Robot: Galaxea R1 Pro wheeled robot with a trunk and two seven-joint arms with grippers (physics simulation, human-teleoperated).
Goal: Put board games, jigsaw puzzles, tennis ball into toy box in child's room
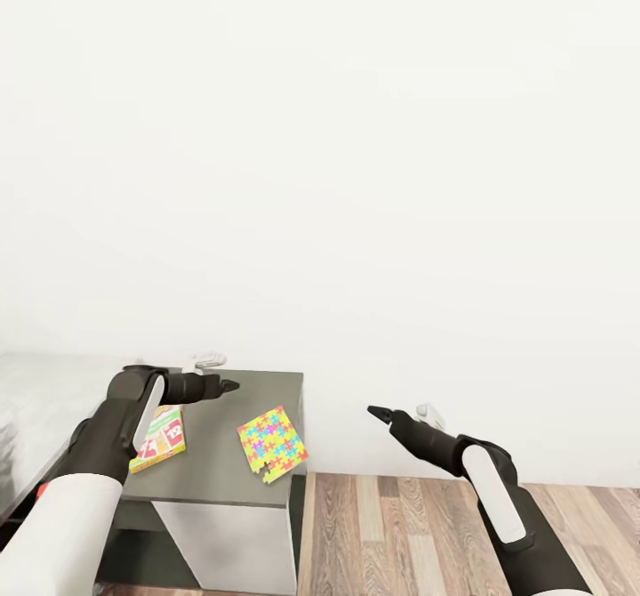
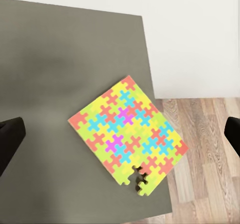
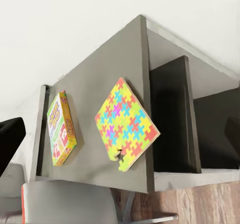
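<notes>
Left hand (image 1: 233, 386), fingers apart and empty, hovers over the dark counter (image 1: 213, 471); jigsaw puzzle (image 1: 272, 444) lies below, nearer it than the right hand (image 1: 373, 412), also open.

Jigsaw puzzle (image 1: 272, 443), lying beneath and just ahead of the left gripper (image 1: 229, 386): yellow-green ground patterned with interlocking piece shapes in orange-red, sky blue and magenta, on the dark grey table (image 1: 213, 471) top. Board game (image 1: 159, 437) under the left forearm: yellow-edged, lid printed in red, green and white panels. Both grippers black-tipped, the right gripper (image 1: 377, 413) on a black-and-white arm over brown wood-grain floor (image 1: 400, 534), plain white wall (image 1: 356, 178) behind.
</notes>
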